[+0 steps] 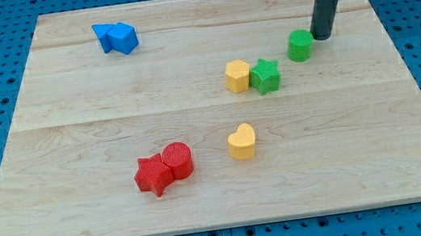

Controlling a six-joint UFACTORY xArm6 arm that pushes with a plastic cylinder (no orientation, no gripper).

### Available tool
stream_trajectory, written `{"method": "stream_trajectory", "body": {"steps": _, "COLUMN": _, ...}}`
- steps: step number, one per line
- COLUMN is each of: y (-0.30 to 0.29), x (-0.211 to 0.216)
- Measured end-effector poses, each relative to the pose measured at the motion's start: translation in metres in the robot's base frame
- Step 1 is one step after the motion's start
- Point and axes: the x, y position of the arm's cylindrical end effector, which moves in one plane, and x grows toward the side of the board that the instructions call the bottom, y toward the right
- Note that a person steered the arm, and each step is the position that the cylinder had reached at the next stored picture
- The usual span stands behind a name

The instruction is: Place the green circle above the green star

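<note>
The green circle (299,44) sits on the wooden board at the view's upper right. The green star (265,76) lies just below and left of it, touching a yellow hexagon (237,75) on its left. My tip (320,37) rests on the board right beside the green circle, on its right side, touching or nearly touching it. The dark rod rises from there toward the view's top.
Two blue blocks (117,37) sit together at the upper left. A red star (153,175) and a red circle (177,160) touch at the lower middle. A yellow heart (241,142) lies below the green star. The board's right edge (408,67) is near my tip.
</note>
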Motion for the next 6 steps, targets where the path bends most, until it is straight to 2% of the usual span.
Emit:
{"method": "stream_trajectory", "body": {"steps": 3, "y": -0.013, "x": 0.009}}
{"method": "stream_trajectory", "body": {"steps": 6, "y": -0.065, "x": 0.013}}
